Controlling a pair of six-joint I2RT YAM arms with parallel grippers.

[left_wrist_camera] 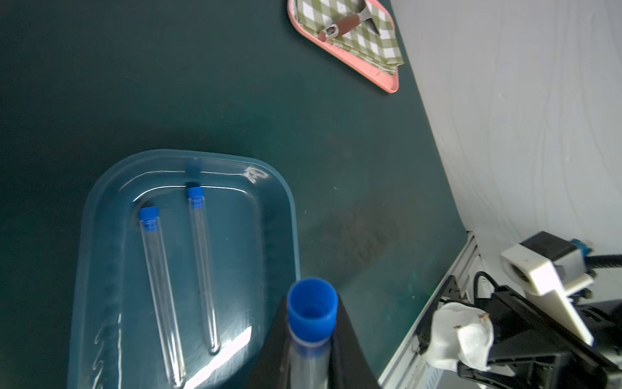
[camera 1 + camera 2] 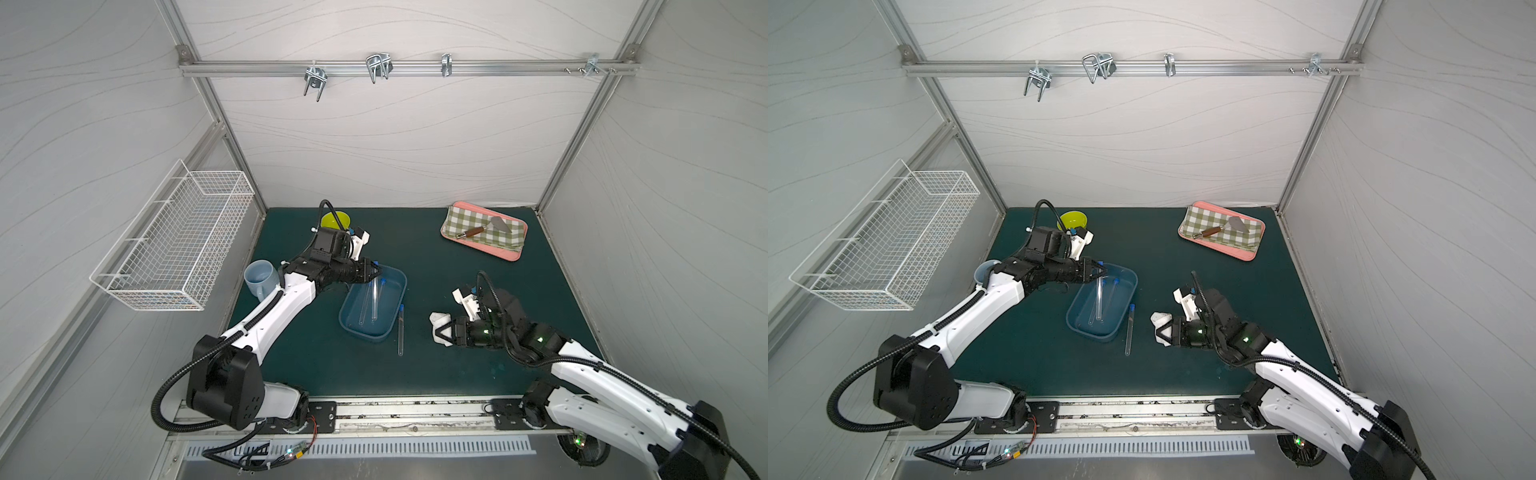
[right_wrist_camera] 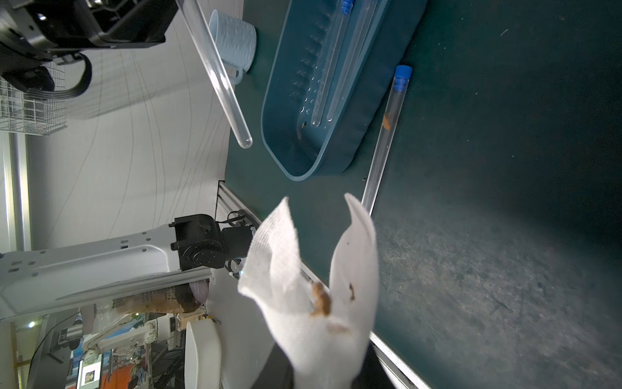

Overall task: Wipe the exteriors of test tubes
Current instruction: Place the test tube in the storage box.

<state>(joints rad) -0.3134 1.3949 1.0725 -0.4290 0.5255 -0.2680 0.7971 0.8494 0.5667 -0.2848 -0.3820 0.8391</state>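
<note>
Closest to the left wrist lens, a thin clear test tube with a blue cap sits clamped in the left pincer. Two more capped tubes lie in the translucent blue plastic tray.

From the right wrist, the right pincer grips a stained white gauze cloth. The orange-marked fourth tube lies on the green table beside the tray.

Both top views show the held tube over the tray, well apart from the cloth. Wiping this tube looks done; next, it must go down into the tray.
</note>
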